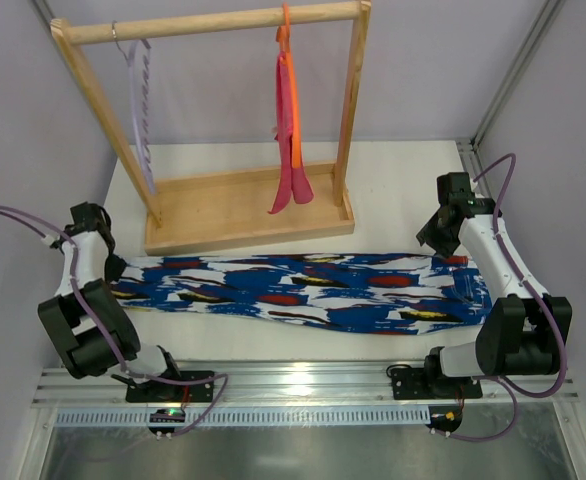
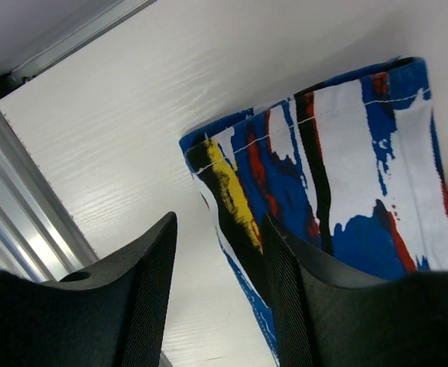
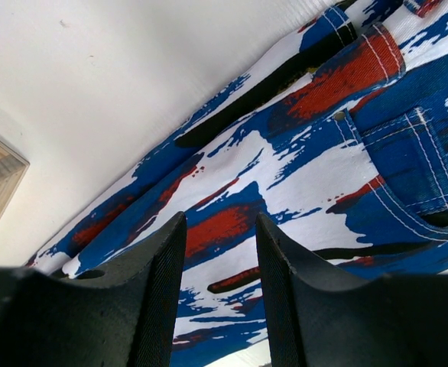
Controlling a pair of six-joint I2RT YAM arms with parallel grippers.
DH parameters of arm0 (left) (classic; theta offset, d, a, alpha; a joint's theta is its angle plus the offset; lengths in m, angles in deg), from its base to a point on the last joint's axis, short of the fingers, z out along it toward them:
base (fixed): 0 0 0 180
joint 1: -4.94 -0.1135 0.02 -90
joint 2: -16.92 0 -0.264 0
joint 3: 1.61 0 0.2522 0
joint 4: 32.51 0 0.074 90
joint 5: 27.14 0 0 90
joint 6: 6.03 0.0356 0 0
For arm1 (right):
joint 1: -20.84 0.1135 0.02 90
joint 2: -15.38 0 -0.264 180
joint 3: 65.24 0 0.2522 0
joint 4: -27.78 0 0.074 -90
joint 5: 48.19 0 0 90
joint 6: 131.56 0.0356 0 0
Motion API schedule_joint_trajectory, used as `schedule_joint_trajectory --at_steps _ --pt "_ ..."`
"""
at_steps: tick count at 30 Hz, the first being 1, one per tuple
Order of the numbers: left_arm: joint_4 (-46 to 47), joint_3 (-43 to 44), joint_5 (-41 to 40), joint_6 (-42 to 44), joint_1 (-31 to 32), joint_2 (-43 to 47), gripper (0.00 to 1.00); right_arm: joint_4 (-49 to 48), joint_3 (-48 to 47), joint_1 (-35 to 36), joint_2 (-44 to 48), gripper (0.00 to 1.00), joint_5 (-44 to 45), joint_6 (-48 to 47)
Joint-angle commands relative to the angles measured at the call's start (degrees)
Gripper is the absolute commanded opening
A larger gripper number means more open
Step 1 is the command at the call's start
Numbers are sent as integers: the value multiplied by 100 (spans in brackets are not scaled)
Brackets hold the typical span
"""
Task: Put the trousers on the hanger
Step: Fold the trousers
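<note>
The trousers [image 1: 303, 290] lie folded flat in a long strip across the table, printed blue, white, red and black. The lilac hanger [image 1: 141, 110] hangs from the left end of the wooden rail. My left gripper [image 1: 113, 268] is open and empty just above the leg hem end [image 2: 316, 183]; its fingers [image 2: 144, 306] stand over the hem's edge. My right gripper [image 1: 435, 240] is partly open and empty above the waist end, near the pocket [image 3: 407, 153].
A wooden rack [image 1: 243, 205] with a tray base stands behind the trousers. An orange hanger with a pink cloth [image 1: 289, 130] hangs right of centre on its rail. An aluminium rail [image 1: 303, 385] runs along the near table edge.
</note>
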Motion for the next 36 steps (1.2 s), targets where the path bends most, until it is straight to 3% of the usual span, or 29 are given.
schedule_joint_trajectory --at_steps 1,10,16,21,26,30,31,36 --pt "129 -160 239 13 -13 291 49 -57 29 16 43 45 187 232" --pt "253 -250 847 -145 -399 -702 48 -479 459 -229 -607 44 371 619" --pt "131 -100 664 -127 -785 -1141 49 -805 267 -554 -1616 44 653 594" --pt "-63 -65 198 -206 -961 -994 57 -594 -243 -581 -2277 44 706 646" --pt "-134 67 284 -207 -1103 -467 57 -550 -489 -555 -2209 45 750 418" --pt "365 -64 1196 -276 -1085 236 59 -148 -743 -572 -1839 45 960 215" --pt "515 -221 1738 -338 -1085 499 59 54 -832 -607 -1795 45 1257 398" --pt "1149 -557 2745 -769 -1076 590 64 785 -1279 -1117 -1803 46 1260 813"
